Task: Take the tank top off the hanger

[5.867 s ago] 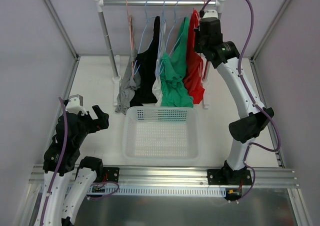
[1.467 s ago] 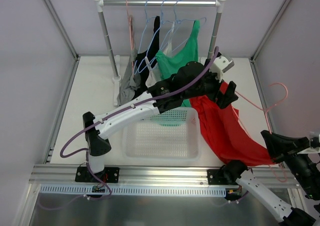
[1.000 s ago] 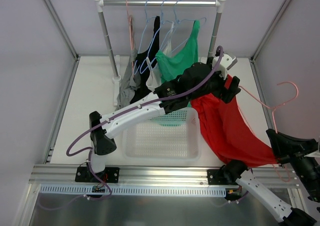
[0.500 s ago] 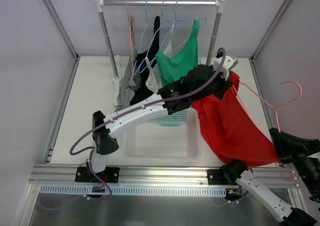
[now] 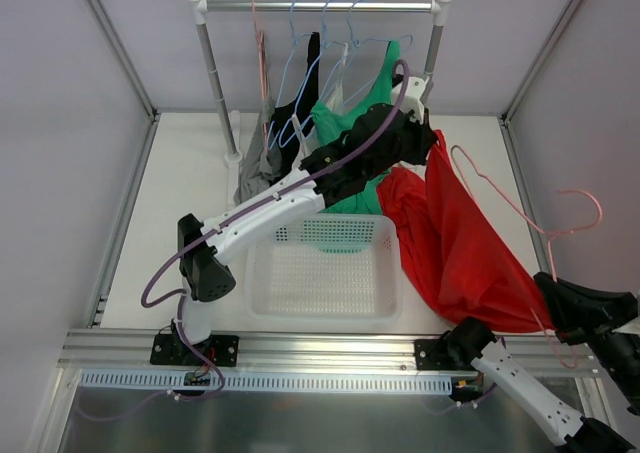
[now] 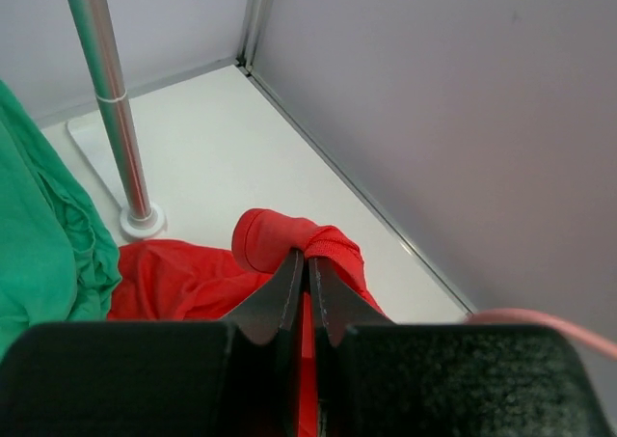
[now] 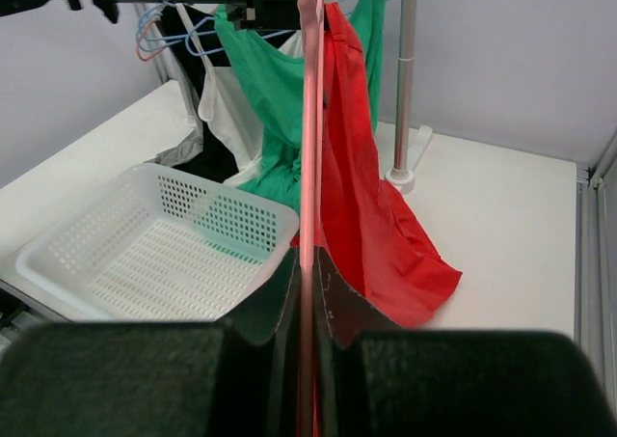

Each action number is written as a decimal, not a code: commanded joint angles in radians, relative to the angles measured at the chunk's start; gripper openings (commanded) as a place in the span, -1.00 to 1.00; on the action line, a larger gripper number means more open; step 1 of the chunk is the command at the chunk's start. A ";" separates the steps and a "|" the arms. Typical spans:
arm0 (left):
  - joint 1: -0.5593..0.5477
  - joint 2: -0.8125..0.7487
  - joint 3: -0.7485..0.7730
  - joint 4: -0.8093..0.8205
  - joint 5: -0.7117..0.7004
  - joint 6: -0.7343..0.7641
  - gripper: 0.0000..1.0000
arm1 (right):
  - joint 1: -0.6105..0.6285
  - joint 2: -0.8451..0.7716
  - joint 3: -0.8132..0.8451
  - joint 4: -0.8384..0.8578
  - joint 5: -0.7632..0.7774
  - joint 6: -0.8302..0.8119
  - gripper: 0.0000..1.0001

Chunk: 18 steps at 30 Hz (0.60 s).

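Basically, left gripper (image 6: 308, 263) pinches shut on the red tank top (image 5: 460, 253) strap by the rack (image 5: 320, 5) while right gripper (image 7: 308, 263) clamps the pink hanger (image 7: 308, 119) near-right, stretching the garment beside the basket (image 5: 253, 273) so the strap can slip off.

Pale grey walls (image 5: 60, 123) around a white tabletop (image 5: 190, 193) — metal garment rail (image 5: 230, 6) at the back — even light

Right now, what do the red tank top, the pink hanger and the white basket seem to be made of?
The red tank top looks like thin, matte knit fabric: it drapes and folds. The pink hanger seems smooth coated wire, though it might be plastic. The white basket looks like rigid, glossy plastic with moulded holes.
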 commanded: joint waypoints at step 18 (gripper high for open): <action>-0.026 -0.001 -0.138 0.436 0.726 -0.164 -1.00 | 0.002 -0.099 -0.312 0.769 0.126 -0.211 -0.99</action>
